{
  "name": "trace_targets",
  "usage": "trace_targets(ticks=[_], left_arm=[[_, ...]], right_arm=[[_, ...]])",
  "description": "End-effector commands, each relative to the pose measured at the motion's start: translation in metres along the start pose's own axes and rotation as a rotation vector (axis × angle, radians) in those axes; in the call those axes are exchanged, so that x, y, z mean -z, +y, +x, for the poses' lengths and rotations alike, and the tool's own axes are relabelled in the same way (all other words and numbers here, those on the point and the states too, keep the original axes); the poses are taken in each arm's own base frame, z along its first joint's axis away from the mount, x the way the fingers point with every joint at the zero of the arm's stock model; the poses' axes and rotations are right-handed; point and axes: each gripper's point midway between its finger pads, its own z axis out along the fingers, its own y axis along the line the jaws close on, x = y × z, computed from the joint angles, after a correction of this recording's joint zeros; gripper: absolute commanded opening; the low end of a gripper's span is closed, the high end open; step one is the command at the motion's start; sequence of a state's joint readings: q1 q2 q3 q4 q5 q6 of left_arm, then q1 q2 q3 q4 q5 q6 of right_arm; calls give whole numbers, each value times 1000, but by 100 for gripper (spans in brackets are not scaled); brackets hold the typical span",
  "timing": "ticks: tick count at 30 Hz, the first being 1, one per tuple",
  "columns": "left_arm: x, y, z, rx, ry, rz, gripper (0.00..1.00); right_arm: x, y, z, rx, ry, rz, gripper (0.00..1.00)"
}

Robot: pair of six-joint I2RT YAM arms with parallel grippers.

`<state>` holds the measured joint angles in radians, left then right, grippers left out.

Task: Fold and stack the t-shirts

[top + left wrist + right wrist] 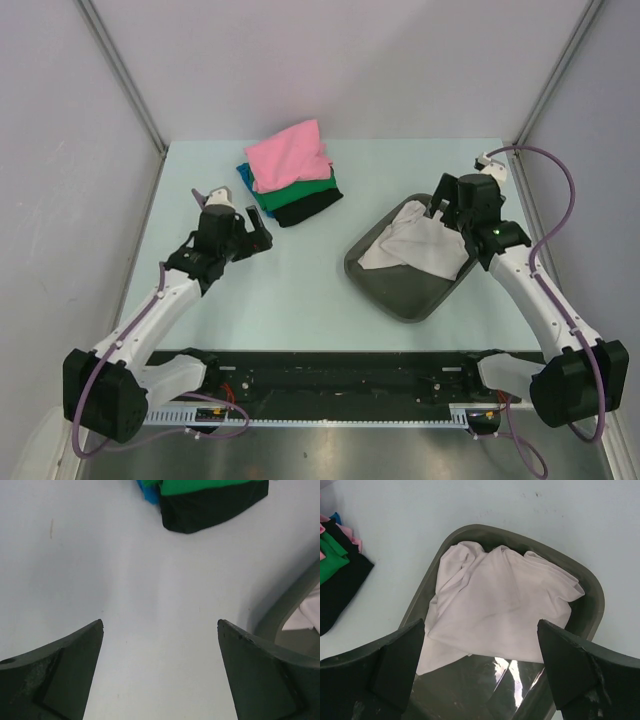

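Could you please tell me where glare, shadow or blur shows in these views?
Right wrist: a glare streak on the tray floor, white t-shirt sharp. Left wrist: table evenly lit, no glare. Top external: soft, even light, faint shadows.

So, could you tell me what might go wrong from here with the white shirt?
The white t-shirt lies crumpled in the tray, so the open right end effector above it may pinch several layers or drag the tray along. The pink t-shirt atop the folded stack sits skewed; adding another shirt could tip or muss it.
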<state>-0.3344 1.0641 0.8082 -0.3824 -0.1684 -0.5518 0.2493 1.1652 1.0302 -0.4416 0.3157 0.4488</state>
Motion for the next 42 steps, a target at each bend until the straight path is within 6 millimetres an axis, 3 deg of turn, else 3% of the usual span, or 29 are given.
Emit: trace_targets(ticks=[1,6,11,17,21,26,30,34,37,38,40,41,42], left_arm=[[7,-27,-4,72,-6,138,100],[17,-24,-14,77,-36,116,100],[23,-17,-12,103,-47,96,100],[23,-19,-1,135,-40,139,100],[24,-17,2,143,-45,142,100],[24,-19,6,149,-45,168,100],[24,-20,8,149,-38,178,100],[22,-21,11,150,-36,190,100],[21,-21,14,149,-27,191,100],[21,-21,16,148,-23,192,100],[20,-21,17,150,-21,194,100],[21,-21,17,150,-21,197,100],[21,-21,17,150,-21,198,100]], right_arm=[[-2,15,-9,9,-16,-53,100],[-7,36,3,53,19,-124,100],[-16,60,33,144,88,-170,100],[-53,49,65,201,163,-83,100],[-82,30,81,153,224,-29,100],[-105,27,94,145,240,-11,100],[-123,25,115,147,283,-1,100],[-138,17,148,157,360,27,99],[-140,14,161,176,387,46,81],[-140,12,165,189,393,60,66],[-139,9,169,206,400,82,50],[-137,8,167,215,393,92,36],[-135,9,164,220,384,92,28]])
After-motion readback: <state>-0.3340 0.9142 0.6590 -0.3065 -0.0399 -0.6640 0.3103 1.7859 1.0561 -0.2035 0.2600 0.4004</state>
